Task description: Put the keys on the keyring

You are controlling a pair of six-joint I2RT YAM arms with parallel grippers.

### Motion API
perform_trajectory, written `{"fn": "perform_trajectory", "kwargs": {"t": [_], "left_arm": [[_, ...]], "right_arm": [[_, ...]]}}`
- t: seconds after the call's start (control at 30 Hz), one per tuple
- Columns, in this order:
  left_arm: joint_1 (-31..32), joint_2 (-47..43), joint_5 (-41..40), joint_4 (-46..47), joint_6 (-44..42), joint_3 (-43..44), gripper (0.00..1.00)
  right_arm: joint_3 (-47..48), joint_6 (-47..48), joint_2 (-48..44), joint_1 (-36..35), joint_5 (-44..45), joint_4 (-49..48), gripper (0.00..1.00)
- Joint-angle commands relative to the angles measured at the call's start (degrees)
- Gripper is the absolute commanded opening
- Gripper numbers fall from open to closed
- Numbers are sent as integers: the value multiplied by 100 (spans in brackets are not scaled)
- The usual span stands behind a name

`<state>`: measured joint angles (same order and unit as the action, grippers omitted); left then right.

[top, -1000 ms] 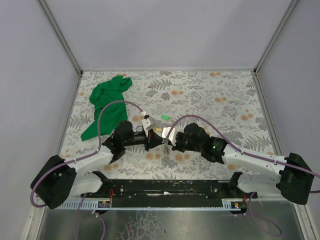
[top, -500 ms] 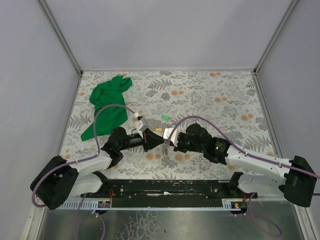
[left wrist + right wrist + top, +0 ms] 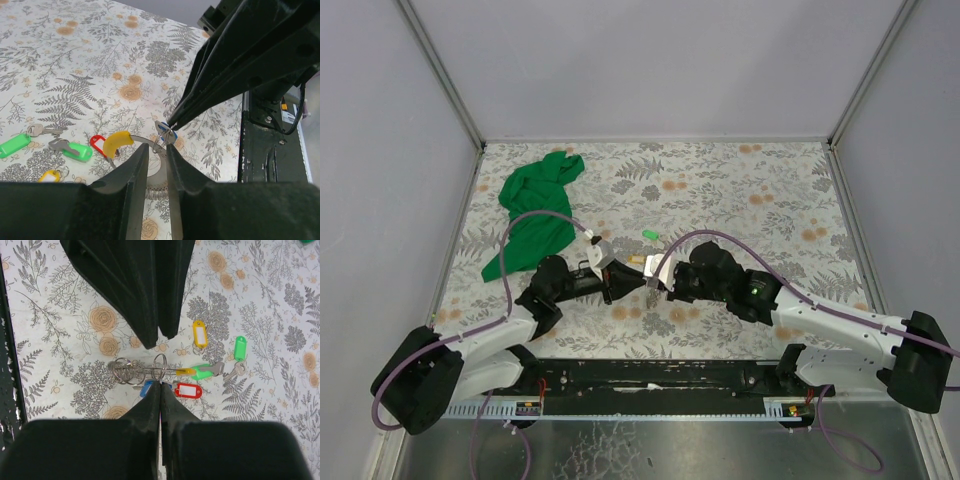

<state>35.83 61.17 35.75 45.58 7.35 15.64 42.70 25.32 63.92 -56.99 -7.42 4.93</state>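
The keyring (image 3: 160, 366), a thin silver wire loop, sat near the front middle of the floral table (image 3: 750, 200), pinched between the pressed-together fingers of the right gripper (image 3: 160, 384). A bunch of smaller rings (image 3: 127, 371) lay against it. The keys (image 3: 199, 334), tagged yellow, green, red and blue, were scattered just beside it, the blue tag (image 3: 146, 388) half hidden behind the right fingers. The left gripper (image 3: 162, 337) faced it tip to tip, fingers narrowly parted; whether they gripped anything could not be told. Seen from overhead, ring and keys were too small to make out, bar one green-tagged key (image 3: 648, 236) and a yellow tag.
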Motion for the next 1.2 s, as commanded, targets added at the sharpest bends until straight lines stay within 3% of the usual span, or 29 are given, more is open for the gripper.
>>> {"fn": "perform_trajectory", "kwargs": {"t": [0.0,0.43,1.0,1.17], "left_arm": [[-54,75,454,-242,-620,246,21],[-238,527,1374,-704,-1470,702,23],[-252,1075,1948,-1156,-1618,1114,19],[-250,1089,1950,-1149,-1581,1120,8]], "right_arm": [[414,158,26,-50,-27,-13,0],[458,187,79,-54,-205,123,0],[476,181,122,-50,-365,106,0],[455,147,115,-57,-362,110,0]]}}
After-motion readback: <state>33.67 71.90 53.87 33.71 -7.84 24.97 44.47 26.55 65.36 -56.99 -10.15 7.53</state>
